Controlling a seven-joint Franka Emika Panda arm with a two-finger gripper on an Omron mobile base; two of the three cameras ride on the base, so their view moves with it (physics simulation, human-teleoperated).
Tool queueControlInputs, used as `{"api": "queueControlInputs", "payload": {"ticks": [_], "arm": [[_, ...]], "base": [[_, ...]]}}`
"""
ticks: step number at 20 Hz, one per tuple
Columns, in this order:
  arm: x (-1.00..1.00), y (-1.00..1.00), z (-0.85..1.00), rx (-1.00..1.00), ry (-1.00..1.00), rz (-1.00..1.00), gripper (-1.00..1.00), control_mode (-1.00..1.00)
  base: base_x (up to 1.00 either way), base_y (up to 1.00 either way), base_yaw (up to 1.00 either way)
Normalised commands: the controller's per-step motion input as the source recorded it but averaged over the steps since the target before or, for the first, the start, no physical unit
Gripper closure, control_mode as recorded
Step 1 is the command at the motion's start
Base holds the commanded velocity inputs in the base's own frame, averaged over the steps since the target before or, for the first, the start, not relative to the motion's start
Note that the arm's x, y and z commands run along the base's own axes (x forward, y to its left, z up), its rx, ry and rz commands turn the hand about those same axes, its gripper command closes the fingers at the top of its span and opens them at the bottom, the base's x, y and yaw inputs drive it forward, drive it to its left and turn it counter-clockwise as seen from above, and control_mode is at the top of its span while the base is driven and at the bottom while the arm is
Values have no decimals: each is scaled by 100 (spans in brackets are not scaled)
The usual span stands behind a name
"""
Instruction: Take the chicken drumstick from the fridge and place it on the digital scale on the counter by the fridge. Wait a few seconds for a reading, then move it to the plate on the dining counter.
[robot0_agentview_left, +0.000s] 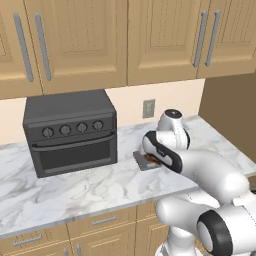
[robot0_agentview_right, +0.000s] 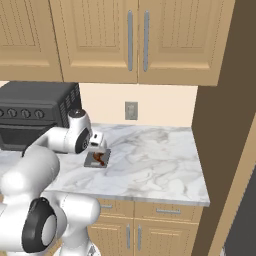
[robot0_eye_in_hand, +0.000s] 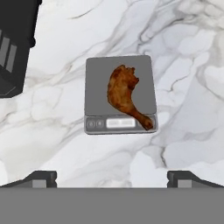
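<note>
Drumstick resting on the scale, our open jaws poised above it

We have the chicken drumstick (robot0_eye_in_hand: 126, 97) lying flat on the digital scale (robot0_eye_in_hand: 97, 83), which sits on the marble counter (robot0_eye_in_hand: 188, 65) just to the right of the black toaster oven (robot0_agentview_left: 70, 131). In the hand view the meat lies straight ahead of the gripper (robot0_eye_in_hand: 112, 178), centred between our two finger tips but clear of them, with bare marble between the scale's display edge and the tips. Our jaws stand wide apart and hold nothing.

The relation our next grasp turns on is the drumstick's long axis. It runs on a diagonal: the thick meaty end points away from us and slightly to the left in the hand view, while the narrow bone end points toward us and to the right, reaching the strip by the display. The line between our tips runs straight across that view, so the fingers would close somewhat obliquely on the meat; we judge a small wrist turn would square them up before we descend.

From the right base view the gripper hangs just above the scale, not touching the drumstick
</note>
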Motion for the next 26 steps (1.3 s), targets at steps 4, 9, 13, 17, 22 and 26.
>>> {"api": "queueControlInputs", "payload": {"ticks": [4, 9, 13, 17, 22, 26], "arm": [[37, 0, -5, -2, 0, 0, -100, -100], [29, 0, -8, 0, 0, 0, -100, -100], [25, -1, -22, 0, 0, 0, -100, -100], [26, 0, -37, 0, 0, 0, -100, -100], [25, -1, -37, 0, 0, 0, -100, -100], [22, -1, -29, 0, 0, 0, -100, -100]], "base": [[0, 0, 0], [0, 0, 0], [0, 0, 0], [0, 0, 0], [0, 0, 0], [0, 0, 0]]}}
